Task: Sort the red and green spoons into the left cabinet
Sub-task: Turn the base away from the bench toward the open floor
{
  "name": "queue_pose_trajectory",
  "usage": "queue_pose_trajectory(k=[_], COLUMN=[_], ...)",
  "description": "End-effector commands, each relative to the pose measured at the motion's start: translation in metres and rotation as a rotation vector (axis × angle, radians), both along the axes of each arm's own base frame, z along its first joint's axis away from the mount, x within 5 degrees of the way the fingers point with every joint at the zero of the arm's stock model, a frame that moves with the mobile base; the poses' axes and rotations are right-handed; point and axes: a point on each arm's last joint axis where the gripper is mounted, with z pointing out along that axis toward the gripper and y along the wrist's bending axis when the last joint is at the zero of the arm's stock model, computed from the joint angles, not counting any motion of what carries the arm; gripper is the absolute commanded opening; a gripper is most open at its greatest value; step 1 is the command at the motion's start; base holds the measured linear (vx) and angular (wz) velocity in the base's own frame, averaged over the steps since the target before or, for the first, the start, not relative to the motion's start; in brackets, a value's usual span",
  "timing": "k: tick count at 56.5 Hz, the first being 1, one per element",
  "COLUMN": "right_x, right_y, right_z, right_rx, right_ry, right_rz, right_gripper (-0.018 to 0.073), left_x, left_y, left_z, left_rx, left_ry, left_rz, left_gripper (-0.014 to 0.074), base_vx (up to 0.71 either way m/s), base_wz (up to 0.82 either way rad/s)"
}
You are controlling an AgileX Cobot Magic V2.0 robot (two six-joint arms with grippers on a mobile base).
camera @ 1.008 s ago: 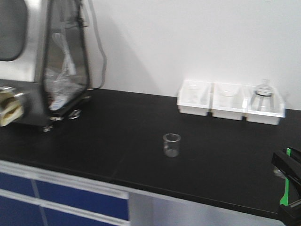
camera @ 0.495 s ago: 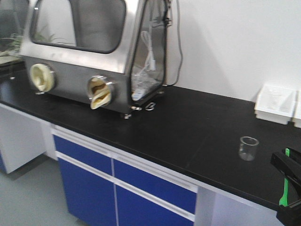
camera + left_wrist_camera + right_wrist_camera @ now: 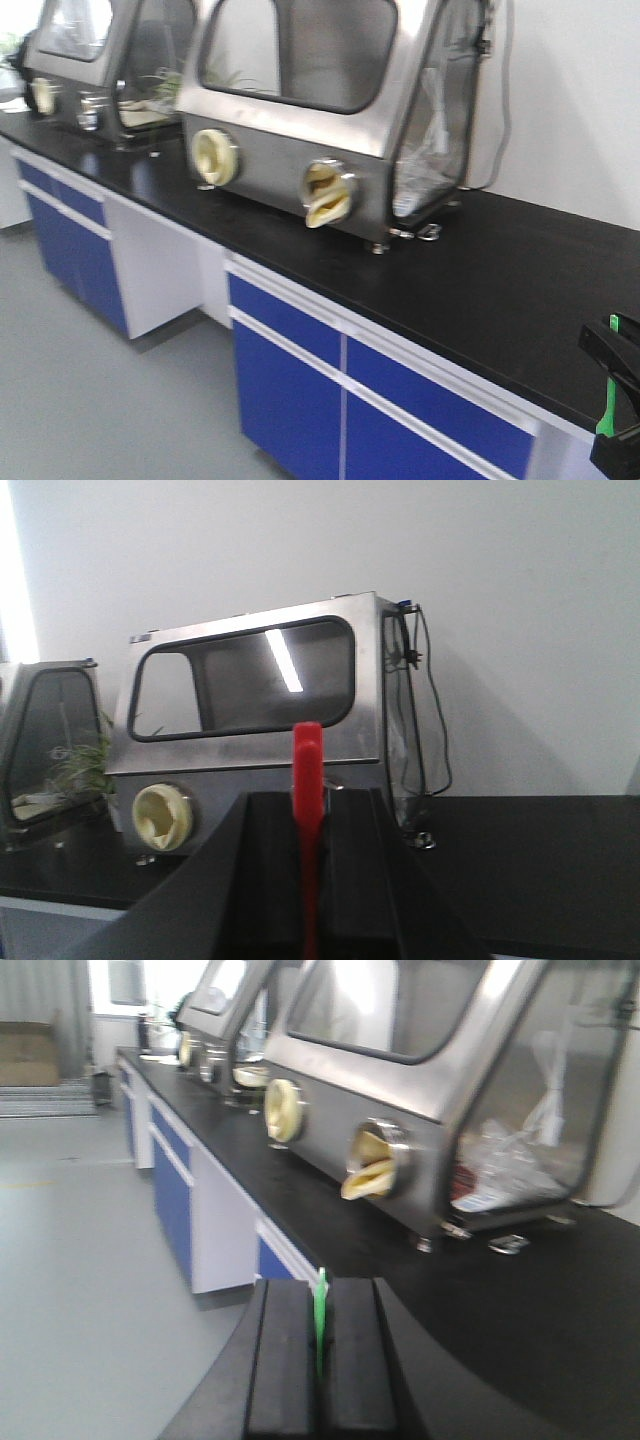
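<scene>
Spoons clamped for carriage, cabinet not in view

**Holding state.** The left gripper point(image 3: 308, 820) has its jaws closed almost flat together, with the red spoon point(image 3: 307, 755) pinched between them. The spoon stands upright and its upper end projects above the fingertips. The right gripper point(image 3: 320, 1300) is closed the same way on the green spoon point(image 3: 320, 1335), which shows only as a thin edge in the seam between the pads. The upright, centred grip probably keeps each straw-thin handle from swinging or slipping while the base moves. In the front view the right gripper sits low at the frame's right edge, so both loads appear held close to the body and clear of the counter point(image 3: 520, 290).

**Task location.** The left cabinet appears in no view. The task is judged to be at the transit stage, with neither spoon deposited.

**Containers present.**
- Near glove box point(image 3: 300, 150): a steel chamber standing on the counter. Crumpled clear plastic point(image 3: 430, 160) is visible behind its end pane. A pale glove hangs out of one port point(image 3: 328, 193).
- Far glove box point(image 3: 90, 60): holds a green plant point(image 3: 80, 765).
- Blue drawer fronts point(image 3: 290, 380) below the counter: shut, contents not visible.

Neither chamber is the target for the spoons
</scene>
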Motion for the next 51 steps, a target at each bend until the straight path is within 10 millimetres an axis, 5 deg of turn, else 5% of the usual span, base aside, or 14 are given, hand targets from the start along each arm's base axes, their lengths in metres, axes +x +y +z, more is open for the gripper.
queue_pose_trajectory(k=[1, 51], right_x=[-0.0024, -0.0028], right_y=[0.0022, 0.0021], right_z=[0.0145, 0.0148], right_rx=[0.025, 0.025], right_ry=[-0.062, -0.064], right_rz=[0.030, 0.030], right_gripper=[-0.0006, -0.0006], left_x=[-0.0038, -0.0039], left_y=[-0.0018, -0.0020], left_z=[0.0130, 0.0131], left_rx=[-0.040, -0.040], left_ry=[-0.055, -0.056], left_rz=[-0.037, -0.039], left_gripper=[0.0031, 0.0031], base_vx=[0.07, 0.18], base_wz=[0.56, 0.63])
